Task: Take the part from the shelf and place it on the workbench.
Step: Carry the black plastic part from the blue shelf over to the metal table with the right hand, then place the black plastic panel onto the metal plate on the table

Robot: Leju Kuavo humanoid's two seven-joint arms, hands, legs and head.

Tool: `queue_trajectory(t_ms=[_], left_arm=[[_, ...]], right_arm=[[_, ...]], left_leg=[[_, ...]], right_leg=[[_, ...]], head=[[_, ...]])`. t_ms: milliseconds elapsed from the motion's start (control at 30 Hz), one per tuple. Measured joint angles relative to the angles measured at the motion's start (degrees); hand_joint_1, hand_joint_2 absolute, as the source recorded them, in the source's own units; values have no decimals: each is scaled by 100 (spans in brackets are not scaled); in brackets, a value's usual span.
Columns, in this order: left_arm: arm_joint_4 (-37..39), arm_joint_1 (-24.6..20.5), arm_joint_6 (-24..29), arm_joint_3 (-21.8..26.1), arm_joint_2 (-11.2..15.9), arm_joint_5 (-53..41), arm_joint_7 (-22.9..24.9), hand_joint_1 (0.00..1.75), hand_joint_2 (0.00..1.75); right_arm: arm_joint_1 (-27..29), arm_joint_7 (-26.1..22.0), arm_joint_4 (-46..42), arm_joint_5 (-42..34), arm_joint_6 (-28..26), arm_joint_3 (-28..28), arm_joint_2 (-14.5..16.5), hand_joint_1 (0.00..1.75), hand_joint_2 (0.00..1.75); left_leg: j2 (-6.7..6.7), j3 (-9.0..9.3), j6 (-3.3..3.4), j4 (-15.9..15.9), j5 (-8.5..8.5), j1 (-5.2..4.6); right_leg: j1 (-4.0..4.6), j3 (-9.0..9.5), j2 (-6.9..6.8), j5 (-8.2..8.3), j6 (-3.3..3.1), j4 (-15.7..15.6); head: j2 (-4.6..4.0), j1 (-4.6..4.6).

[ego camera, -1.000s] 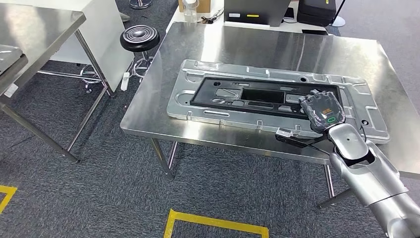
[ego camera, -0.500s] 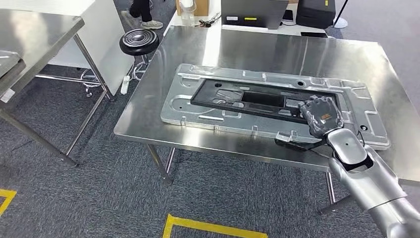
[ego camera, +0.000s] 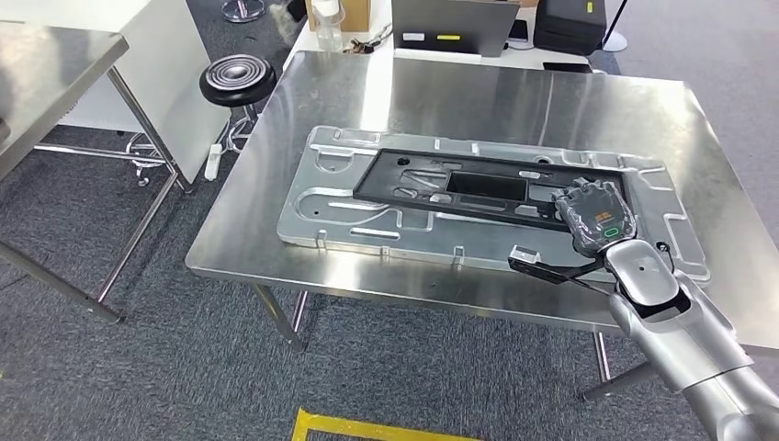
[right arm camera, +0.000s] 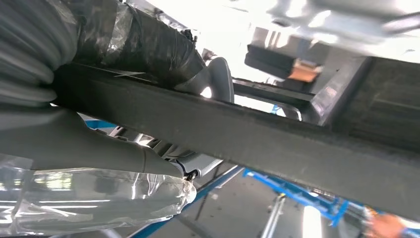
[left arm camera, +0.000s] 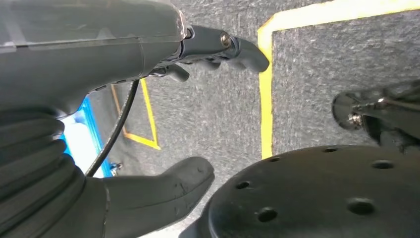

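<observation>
Where right hand (ego camera: 602, 213) grips part (ego camera: 432, 188), fingers hidden | left hand (left arm camera: 148, 193) empty, fingers apart

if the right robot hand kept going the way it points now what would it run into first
The right robot hand grips the black frame, fingers pointing away across the silver panel. Straight on, it would probably pass above the panel and workbench, towards the things behind the bench; depth is unclear.

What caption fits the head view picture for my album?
Right robot hand grips a black frame part over a silver panel on the steel workbench.
</observation>
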Motion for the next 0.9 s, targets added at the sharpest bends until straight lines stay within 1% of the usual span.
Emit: queue_trajectory(t_ms=[33, 67, 100, 133, 233, 433, 567, 733, 867, 900], left_arm=[[1, -4, -2, 1, -7, 0, -1, 0, 175], [1, -6, -3, 2, -12, 0, -2, 0, 175], [1, -5, -2, 2, -11, 0, -4, 0, 175], [1, -6, -3, 3, -11, 1, -11, 0, 175], [1, -14, -11, 7, -14, 2, -47, 0, 175], [1, -24, -11, 37, -20, 2, -89, 0, 175], [3, -27, -84, 73, -19, 15, -102, 0, 175], [45, -42, -206, 154, -19, 21, -39, 0, 175], [72, -53, -274, 225, -21, 50, 32, 0, 0], [75, -55, -292, 240, -21, 57, 46, 0, 0]], right_arm=[[7, -3, 0, 0, 0, 1, 4, 175, 175], [14, -6, 0, 0, 0, 1, 7, 175, 175], [16, -7, 0, 0, 0, 1, 8, 175, 175], [16, -5, 0, 0, 0, 1, 9, 175, 175], [14, 1, 0, 0, -2, 1, 9, 175, 175], [38, 0, 0, 0, -1, 1, 9, 175, 175], [69, -8, 14, -1, -2, 0, 16, 0, 0], [72, -22, 93, -6, 11, 0, 58, 0, 0], [74, -37, 220, -25, 45, 1, 87, 0, 0], [74, -39, 263, -39, 68, 1, 98, 0, 0]], left_leg=[[-3, 10, -68, -25, -7, -4], [-8, 9, -93, -24, -14, -11], [-13, 8, -62, -22, -18, -17], [-15, 7, -51, -21, -22, -17], [-18, 9, -33, -21, -33, -18], [-16, 9, -16, -20, -33, -18], [-16, 10, -6, -20, -29, -18], [-15, 15, -4, -20, -27, -17], [-15, 16, 0, -21, -24, -16], [-15, 16, 0, -21, -24, -16]], right_leg=[[-13, -1, -3, -5, 7, -4], [-25, 5, -7, -7, 13, -16], [-28, 12, -10, -10, 19, -25], [-28, 20, -13, -12, 22, -35], [-28, 39, -15, -10, 29, -66], [-28, 52, -14, 9, 67, -99], [-28, 54, -15, 15, 77, -102], [-26, 57, -15, 16, 78, -102], [-24, 58, -15, 16, 79, -101], [-24, 58, -15, 16, 79, -101]], head=[[0, 0], [0, 1], [0, 1], [0, 1], [0, 2], [0, 1], [0, 1], [0, 1], [0, 1], [0, 1]])
